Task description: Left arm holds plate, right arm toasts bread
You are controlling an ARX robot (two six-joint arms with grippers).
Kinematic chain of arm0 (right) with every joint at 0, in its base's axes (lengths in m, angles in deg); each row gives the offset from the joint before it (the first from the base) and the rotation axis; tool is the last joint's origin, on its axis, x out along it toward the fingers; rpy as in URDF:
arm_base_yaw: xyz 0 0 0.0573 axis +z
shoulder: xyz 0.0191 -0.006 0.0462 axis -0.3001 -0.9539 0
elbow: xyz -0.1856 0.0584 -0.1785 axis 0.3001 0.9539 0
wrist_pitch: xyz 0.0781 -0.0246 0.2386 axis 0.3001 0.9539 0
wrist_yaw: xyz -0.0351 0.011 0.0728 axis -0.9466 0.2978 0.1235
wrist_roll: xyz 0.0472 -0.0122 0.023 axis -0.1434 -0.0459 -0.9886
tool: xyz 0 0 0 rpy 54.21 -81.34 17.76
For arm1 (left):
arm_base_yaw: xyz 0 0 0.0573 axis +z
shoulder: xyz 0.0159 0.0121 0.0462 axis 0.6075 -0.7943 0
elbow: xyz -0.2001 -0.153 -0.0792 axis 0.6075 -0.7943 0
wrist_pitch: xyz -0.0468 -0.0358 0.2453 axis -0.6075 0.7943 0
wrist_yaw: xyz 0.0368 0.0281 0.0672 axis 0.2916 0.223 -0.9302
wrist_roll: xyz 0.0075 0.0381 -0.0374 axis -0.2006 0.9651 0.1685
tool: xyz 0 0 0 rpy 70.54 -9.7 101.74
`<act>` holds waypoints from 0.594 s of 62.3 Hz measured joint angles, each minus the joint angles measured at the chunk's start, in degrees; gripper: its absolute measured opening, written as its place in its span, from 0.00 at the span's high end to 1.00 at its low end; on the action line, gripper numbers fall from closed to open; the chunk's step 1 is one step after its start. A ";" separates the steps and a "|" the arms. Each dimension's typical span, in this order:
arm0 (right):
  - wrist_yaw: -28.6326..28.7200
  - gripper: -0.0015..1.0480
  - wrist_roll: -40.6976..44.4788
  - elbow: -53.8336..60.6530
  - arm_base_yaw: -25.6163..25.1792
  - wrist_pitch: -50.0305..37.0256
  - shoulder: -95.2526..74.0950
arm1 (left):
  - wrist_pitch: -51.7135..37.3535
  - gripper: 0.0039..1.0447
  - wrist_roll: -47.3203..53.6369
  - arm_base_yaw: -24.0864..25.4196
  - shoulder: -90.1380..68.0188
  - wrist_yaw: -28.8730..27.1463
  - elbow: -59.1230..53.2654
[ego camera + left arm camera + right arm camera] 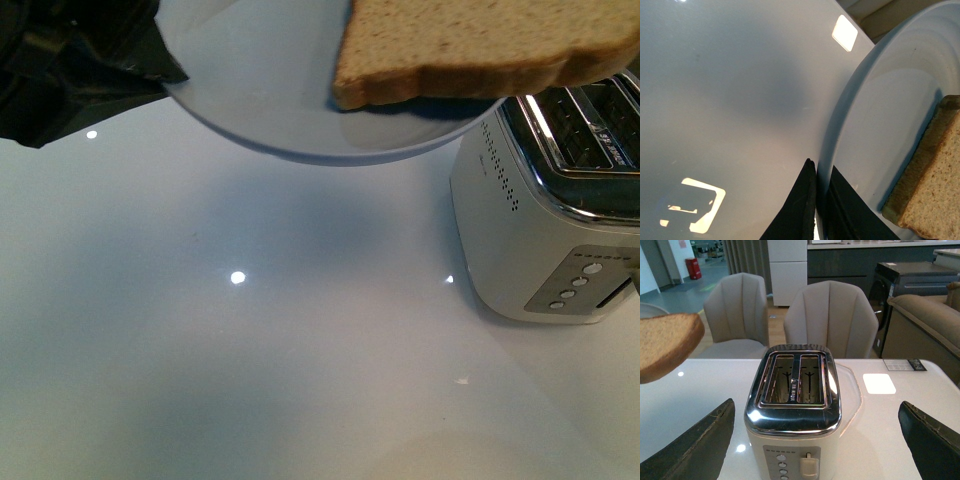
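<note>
My left gripper was pinched shut on the rim of the plate. One black finger sat under the rim and the other lay on top of it. The plate was up in the air, over the white table, and it made a soft shadow down there.

The bread lay on the plate, on the side far from my left fingers. They touched only the rim, well apart from the bread, with bare plate in between. One brown crust edge faced them. From the front, the slice stuck out past the plate's rim, out over the toaster.

The toaster stood on the table, on my right side. It was white with a shiny metal top and two slots. I could see wires inside the slots and nothing else. On its front were small round buttons and a lever.

My right gripper was spread wide and held nothing. In its own camera, the toaster showed right between my two dark fingers, a little way off. The bread was not touching them. It hung up high, off to one side, past one finger. Behind the table were two pale chairs.
</note>
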 joint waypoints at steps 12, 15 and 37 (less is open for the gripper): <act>0.00 0.08 0.00 0.00 0.00 0.00 0.00 | 1.03 0.98 -2.91 -4.07 -0.26 -1.53 1.09; 0.00 0.08 0.00 0.00 0.00 0.00 0.00 | 1.03 0.98 -3.06 -4.46 -0.28 -1.68 1.16; 5.42 0.08 -16.85 -7.63 -2.21 19.82 -15.96 | 1.09 0.98 -3.65 -4.74 -0.48 -1.44 1.33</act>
